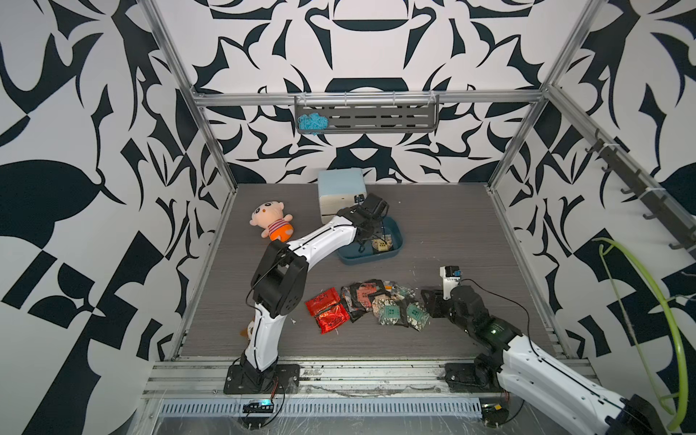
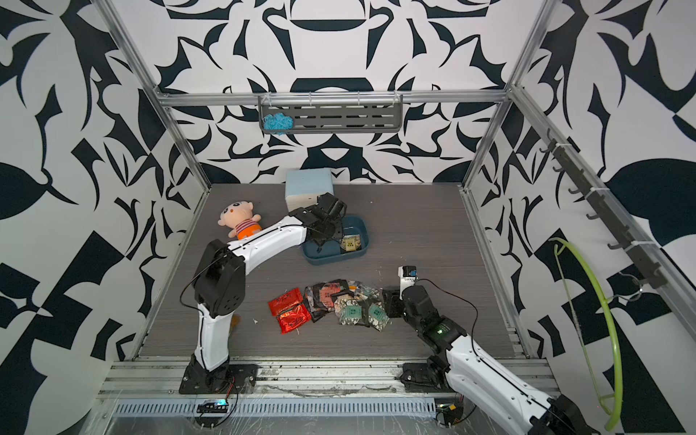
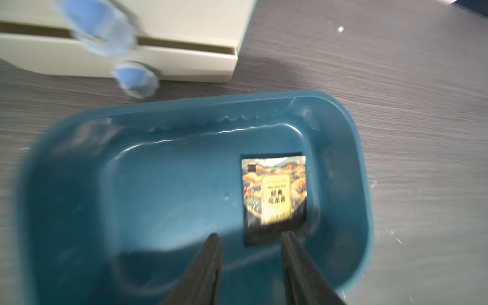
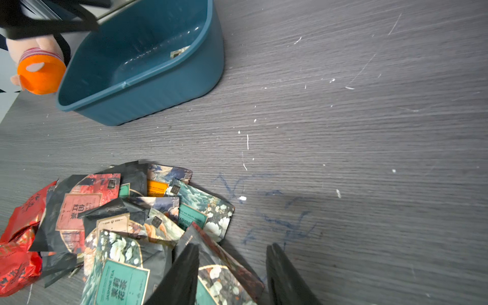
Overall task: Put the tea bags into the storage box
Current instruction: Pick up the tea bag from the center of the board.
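Left wrist view: left claw [image 3: 250, 233] gapes empty over storage box [image 3: 171, 184], one tea bag [image 3: 274, 195] inside; parted right claw [image 4: 233, 247] should pinch the pile [image 4: 118, 216] next.

In both top views the camera sits high up and far back, looking down on the whole grey wood-look table [image 1: 470, 233] [image 2: 414, 241]. The left wrist camera peers down past its black fingers [image 3: 208, 269], very close to the dark teal plastic box [image 3: 343, 198] (a bit blurry). The right wrist camera looks low along the table; the same box [image 4: 158, 97] lies far beyond its own black fingers [image 4: 184, 277].
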Available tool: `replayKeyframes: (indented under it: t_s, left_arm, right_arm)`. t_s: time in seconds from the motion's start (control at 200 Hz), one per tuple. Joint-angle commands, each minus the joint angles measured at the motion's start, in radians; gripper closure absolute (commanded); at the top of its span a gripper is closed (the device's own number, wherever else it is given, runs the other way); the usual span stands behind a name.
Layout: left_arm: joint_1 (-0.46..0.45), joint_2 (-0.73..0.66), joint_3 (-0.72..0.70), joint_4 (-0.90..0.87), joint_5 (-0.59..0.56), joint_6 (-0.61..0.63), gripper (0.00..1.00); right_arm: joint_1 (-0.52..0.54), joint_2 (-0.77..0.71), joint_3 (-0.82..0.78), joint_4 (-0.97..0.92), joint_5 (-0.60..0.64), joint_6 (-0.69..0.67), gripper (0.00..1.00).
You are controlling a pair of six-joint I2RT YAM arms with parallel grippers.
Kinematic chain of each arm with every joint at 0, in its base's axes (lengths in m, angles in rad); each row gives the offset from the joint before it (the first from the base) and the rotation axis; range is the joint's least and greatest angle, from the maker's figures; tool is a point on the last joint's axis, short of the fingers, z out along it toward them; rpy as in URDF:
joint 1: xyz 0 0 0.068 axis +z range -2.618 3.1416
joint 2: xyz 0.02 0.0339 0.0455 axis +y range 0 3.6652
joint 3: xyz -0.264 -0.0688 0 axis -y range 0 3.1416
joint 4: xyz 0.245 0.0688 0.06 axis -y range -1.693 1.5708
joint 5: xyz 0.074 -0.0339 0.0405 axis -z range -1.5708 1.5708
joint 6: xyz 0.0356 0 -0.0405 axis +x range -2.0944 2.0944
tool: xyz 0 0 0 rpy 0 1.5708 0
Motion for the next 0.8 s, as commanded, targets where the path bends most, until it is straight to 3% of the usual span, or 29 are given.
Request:
replayKeyframes:
  t_s: [0.0, 0.275, 0.41, 0.605, 0.795]
  left_arm:
    - [0.003, -0.134, -0.082, -0.022, 0.018, 0.035, 0.55]
    - [-0.009, -0.457, -0.373, 0.003, 0.2, 0.035, 0.48]
    - [-0.063, -0.581, -0.534, 0.048, 0.273, -0.012, 0.47]
    - [-0.208, -0.666, -0.71, 0.132, 0.276, -0.128, 0.48]
    - [-0.289, -0.681, -0.837, 0.262, 0.242, -0.269, 0.54]
  right_arm:
    - [0.006, -0.005, 0.046, 0.021, -0.022, -0.015, 0.54]
    - [0.006, -0.045, 0.022, 0.056, -0.14, -0.023, 0.53]
    - [0.008, -0.026, 0.012, 0.106, -0.227, -0.032, 0.53]
    - [0.02, 0.069, 0.027, 0.156, -0.313, -0.047, 0.64]
    - [0.065, 0.198, 0.066, 0.167, -0.296, -0.047, 0.76]
